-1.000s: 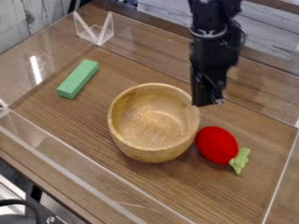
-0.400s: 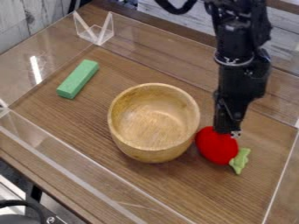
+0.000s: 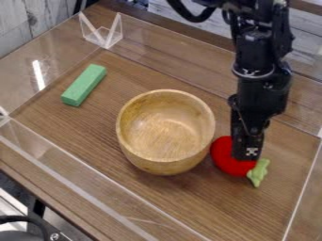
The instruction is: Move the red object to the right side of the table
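On the right part of the tabletop (image 3: 63, 141), just beside the wooden bowl (image 3: 126, 132), showing the red object (image 3: 224, 160) lying on the wood with a light-green leafy tip (image 3: 259, 173) turned toward the near right corner. Sitting so close to the bowl's right wall as to be touching it or nearly so; not possible to say which. Directly above, showing the black arm (image 3: 258, 56) hanging straight down and reaching the top of the red object with the fingers (image 3: 239, 141), covering part of its upper side. Looking dark against dark at the tips, with a pale patch low between them, so not telling whether spread around the fruit, pinching it, or merely pressing on it from above. Standing upright near the middle of the tabletop, the bowl showing nothing inside. Well apart to the left, lying flat and slanted, a green rectangular block (image 3: 85, 84). Farther back, near the rear left corner, standing a small clear angled piece (image 3: 101, 31). Running along the near and left edges, a low clear wall (image 3: 38, 160).
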`<state>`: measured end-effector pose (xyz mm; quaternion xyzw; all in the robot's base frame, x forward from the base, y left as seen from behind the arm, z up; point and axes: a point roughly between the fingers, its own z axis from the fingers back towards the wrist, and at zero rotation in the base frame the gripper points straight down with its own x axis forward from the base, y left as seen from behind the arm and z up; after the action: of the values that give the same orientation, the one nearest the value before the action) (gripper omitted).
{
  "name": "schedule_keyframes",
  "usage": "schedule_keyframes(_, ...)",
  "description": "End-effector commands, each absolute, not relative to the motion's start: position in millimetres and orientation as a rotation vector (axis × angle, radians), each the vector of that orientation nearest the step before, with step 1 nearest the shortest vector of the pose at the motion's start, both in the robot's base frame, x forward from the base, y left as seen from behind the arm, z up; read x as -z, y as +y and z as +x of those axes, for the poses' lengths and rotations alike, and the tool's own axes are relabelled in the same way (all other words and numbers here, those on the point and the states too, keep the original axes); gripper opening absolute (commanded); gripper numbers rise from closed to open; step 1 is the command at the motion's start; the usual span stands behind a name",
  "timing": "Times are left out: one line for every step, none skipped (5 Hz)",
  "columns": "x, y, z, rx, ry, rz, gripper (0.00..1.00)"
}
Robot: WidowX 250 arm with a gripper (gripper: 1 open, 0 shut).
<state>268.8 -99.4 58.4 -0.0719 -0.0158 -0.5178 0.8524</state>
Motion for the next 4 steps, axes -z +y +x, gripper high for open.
schedule_keyframes(-66.2,-102.9,272.8,1.120,-0.045,-0.144,1.00)
schedule_keyframes(-64.1,-103.2,273.3,1.133,-0.026,-0.144,1.00)
schedule_keyframes(-61.9,-103.0,273.5,1.141,-0.008,-0.143,1.00)
schedule_keyframes(-68.1,-102.7,271.7,1.124,-0.014,-0.137,1.00)
